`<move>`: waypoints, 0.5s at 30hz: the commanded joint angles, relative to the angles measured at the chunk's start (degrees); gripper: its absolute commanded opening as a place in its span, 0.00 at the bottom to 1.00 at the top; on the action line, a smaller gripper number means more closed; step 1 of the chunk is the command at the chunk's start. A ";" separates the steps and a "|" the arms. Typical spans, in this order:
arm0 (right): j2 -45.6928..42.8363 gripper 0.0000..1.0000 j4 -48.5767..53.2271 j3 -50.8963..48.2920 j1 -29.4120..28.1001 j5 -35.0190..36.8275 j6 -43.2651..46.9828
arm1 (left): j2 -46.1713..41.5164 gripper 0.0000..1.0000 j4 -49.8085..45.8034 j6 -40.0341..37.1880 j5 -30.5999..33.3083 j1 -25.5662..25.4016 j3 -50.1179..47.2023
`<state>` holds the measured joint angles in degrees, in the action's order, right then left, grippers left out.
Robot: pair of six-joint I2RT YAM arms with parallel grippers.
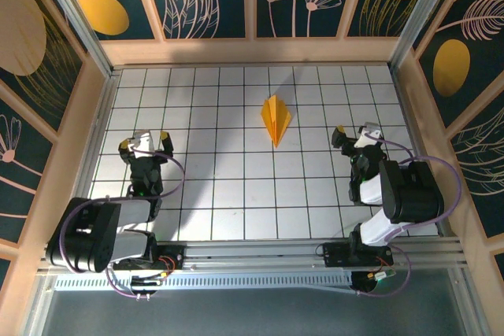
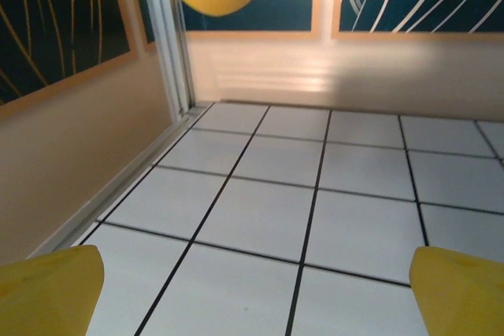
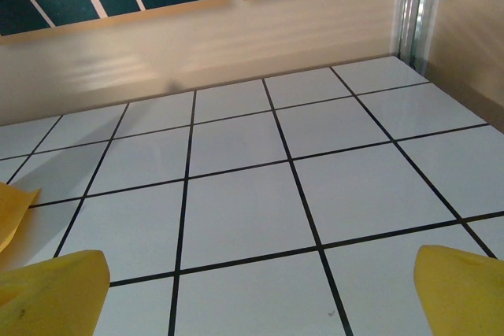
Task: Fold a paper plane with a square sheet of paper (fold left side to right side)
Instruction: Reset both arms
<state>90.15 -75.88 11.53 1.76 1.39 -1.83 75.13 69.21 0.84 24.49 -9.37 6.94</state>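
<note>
Trouble from here would mostly come from the paper itself: the paper plane [image 1: 276,120] is thin and lies flat on the gridded surface [image 1: 213,194], so a pincer coming down on it has little edge to catch. It could skid the paper across the tiles, crumple the nose or spring open the folds that are in it. The paper reads as a narrow pointed dart with a centre crease, its longer point toward the arms, so in my judgement the folding is largely or wholly done and any further touch risks more than it gains (a heavy press on the crease could flatten the wings unevenly). A second risk is the two arms meeting over the middle, since the plane sits between them and both would have to reach inward to get to it. The left pincer [image 1: 146,142] stands with its jaws wide apart and nothing between them, well to the left of the plane and nearer the arm bases; its yellow fingertips [image 2: 47,293] frame bare tiles in the left wrist view. The right pincer [image 1: 356,133] is likewise spread wide and empty, closer to the plane than the left one but apart from it, on its right side and slightly nearer the bases
</note>
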 commanded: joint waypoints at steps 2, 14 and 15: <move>-0.57 0.99 -0.42 0.94 -0.28 -0.07 0.73 | 5.20 0.99 12.73 -1.32 -2.99 0.80 -0.85; -0.51 0.99 -0.48 0.91 -0.33 -0.14 0.75 | 15.31 0.99 34.65 -1.11 -4.44 1.63 -7.19; -0.52 0.99 -0.49 0.95 -0.27 -0.14 0.74 | 15.44 0.99 34.55 -1.13 -4.23 1.64 -6.99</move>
<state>90.15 -75.85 11.53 1.76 1.39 -1.83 90.13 88.60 -0.03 20.97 -8.14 0.36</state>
